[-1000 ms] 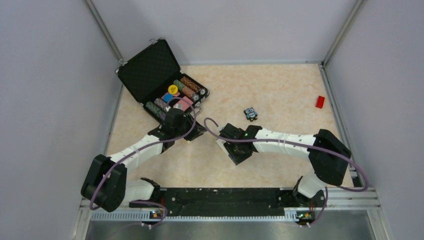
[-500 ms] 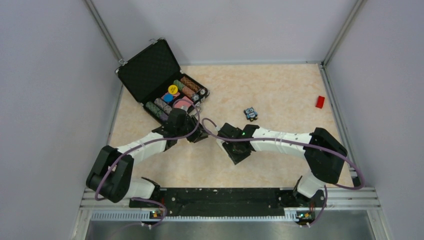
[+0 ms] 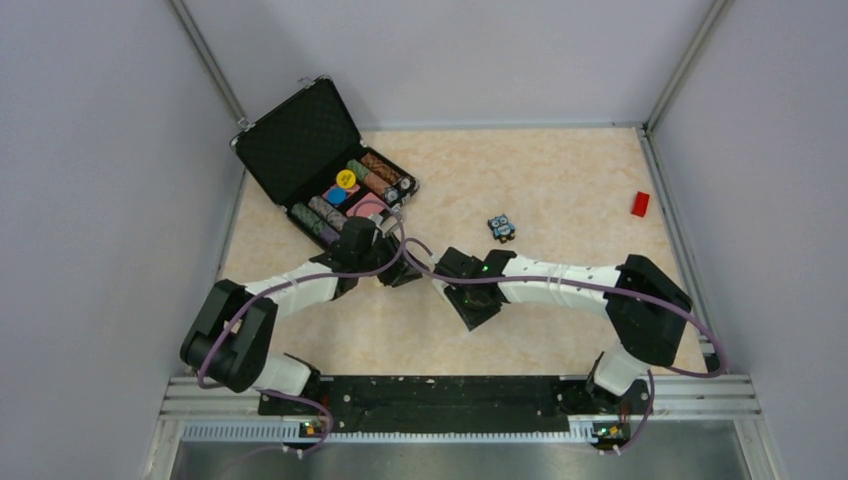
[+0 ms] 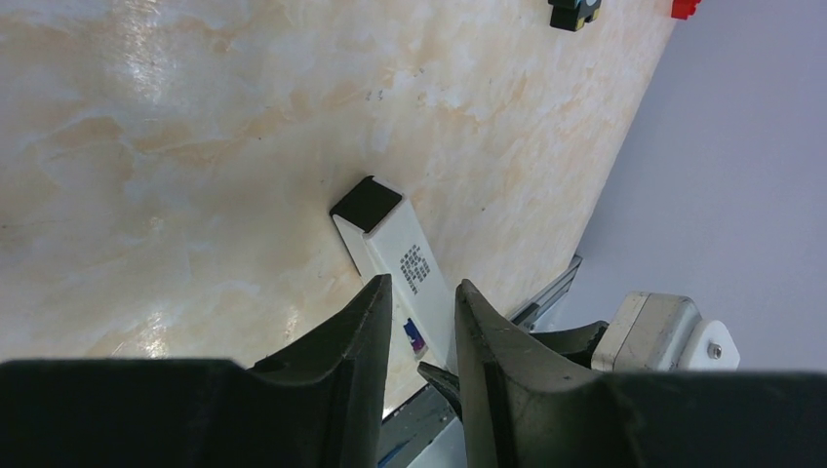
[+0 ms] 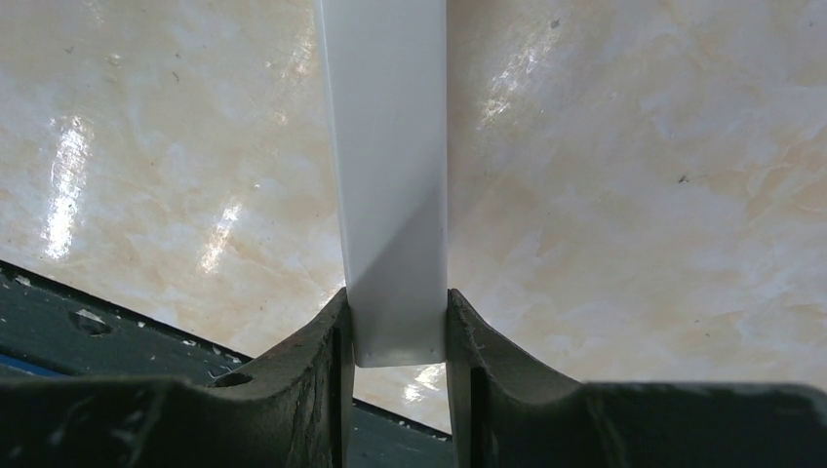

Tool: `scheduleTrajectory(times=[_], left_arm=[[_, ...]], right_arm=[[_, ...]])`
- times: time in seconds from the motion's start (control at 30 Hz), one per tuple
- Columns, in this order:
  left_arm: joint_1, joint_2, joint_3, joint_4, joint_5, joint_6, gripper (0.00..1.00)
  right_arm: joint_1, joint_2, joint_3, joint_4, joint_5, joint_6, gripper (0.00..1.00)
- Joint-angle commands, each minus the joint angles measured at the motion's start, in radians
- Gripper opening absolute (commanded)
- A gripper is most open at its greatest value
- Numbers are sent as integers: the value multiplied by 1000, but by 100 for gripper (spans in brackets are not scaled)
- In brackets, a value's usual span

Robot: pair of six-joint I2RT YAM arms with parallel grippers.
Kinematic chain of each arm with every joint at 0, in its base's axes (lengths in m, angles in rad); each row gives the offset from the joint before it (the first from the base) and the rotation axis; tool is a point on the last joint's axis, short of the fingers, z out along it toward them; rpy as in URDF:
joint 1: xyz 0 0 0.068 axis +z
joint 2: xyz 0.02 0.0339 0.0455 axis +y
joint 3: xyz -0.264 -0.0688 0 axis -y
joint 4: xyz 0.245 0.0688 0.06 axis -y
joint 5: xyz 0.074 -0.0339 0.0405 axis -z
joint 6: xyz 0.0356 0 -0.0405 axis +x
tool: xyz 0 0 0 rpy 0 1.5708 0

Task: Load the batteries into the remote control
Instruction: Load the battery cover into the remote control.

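Observation:
The remote control [image 4: 395, 249] is a slim white bar with a dark end [image 4: 367, 203], lying low over the marble table. My right gripper [image 5: 397, 294] is shut on its plain white end [image 5: 390, 146]. My left gripper [image 4: 421, 285] hovers just left of the remote's dark end, jaws a narrow gap apart with nothing seen between them. A small blue-purple patch [image 4: 413, 334] shows on the remote; I cannot tell if it is a battery. In the top view the left gripper [image 3: 400, 270] and right gripper [image 3: 452, 292] nearly meet and hide most of the remote.
An open black case [image 3: 300, 140] with several coloured cylinders [image 3: 360, 185] stands at the back left, just behind the left wrist. A small blue-and-black gadget [image 3: 501, 228] lies mid-table. A red block [image 3: 640, 203] lies at the far right. A black rail [image 3: 440, 390] runs along the near edge.
My left arm has moved slightly right, towards the remote. My right gripper has stayed in place, still holding the remote.

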Motion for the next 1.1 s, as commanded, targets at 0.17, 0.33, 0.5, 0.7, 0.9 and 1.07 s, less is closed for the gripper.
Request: scheduleTrajectory(times=[0.17,0.33,0.5,0.7,0.9,1.07], left_arm=[[0,56,54,105,69,-39,35],[0,84,68,130,88,-62,35],[-9,124,86,168,119,-93,35],[-30,177,103,198,148,-121,34],[-41,227,108,244,173,-153,34],[-50,261,126,230,175,-144,33]], right_arm=[[18,4,12,-18,6,18,17],[23,14,11,-19,-4,28,18],[24,30,10,-19,-13,36,20],[25,50,13,-19,-1,47,21],[25,52,10,-7,2,48,23],[26,54,4,3,0,49,25]])
